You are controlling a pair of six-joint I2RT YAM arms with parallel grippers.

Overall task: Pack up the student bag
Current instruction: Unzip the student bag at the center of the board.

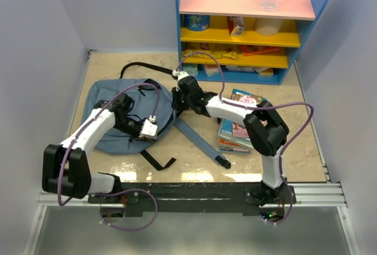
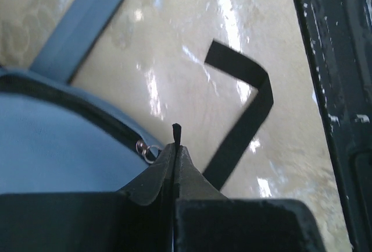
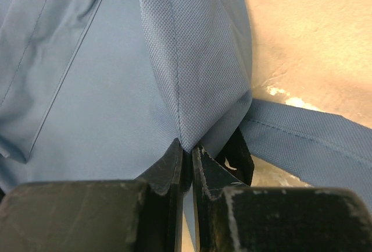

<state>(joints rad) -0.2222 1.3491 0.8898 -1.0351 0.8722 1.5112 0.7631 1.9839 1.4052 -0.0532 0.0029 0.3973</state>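
Note:
The student bag (image 1: pixel 115 116), a grey-blue backpack, lies flat on the left half of the table. My left gripper (image 1: pixel 156 131) is at the bag's near right edge. In the left wrist view its jaws (image 2: pixel 176 148) are shut on a thin black zipper pull (image 2: pixel 176 130), with the metal zipper ring (image 2: pixel 148 149) just to the left. My right gripper (image 1: pixel 175 108) is at the bag's right side. In the right wrist view it (image 3: pixel 188 148) is shut on a fold of the bag's grey-blue fabric (image 3: pixel 197 60).
A long grey-blue strap (image 1: pixel 203 143) and a black webbing strap (image 1: pixel 158 159) trail toward the near edge. Colourful books (image 1: pixel 235 128) lie under my right arm. A blue shelf unit (image 1: pixel 247 28) with bottles and packets stands at the back. The metal rail (image 2: pixel 334 89) borders the table's near edge.

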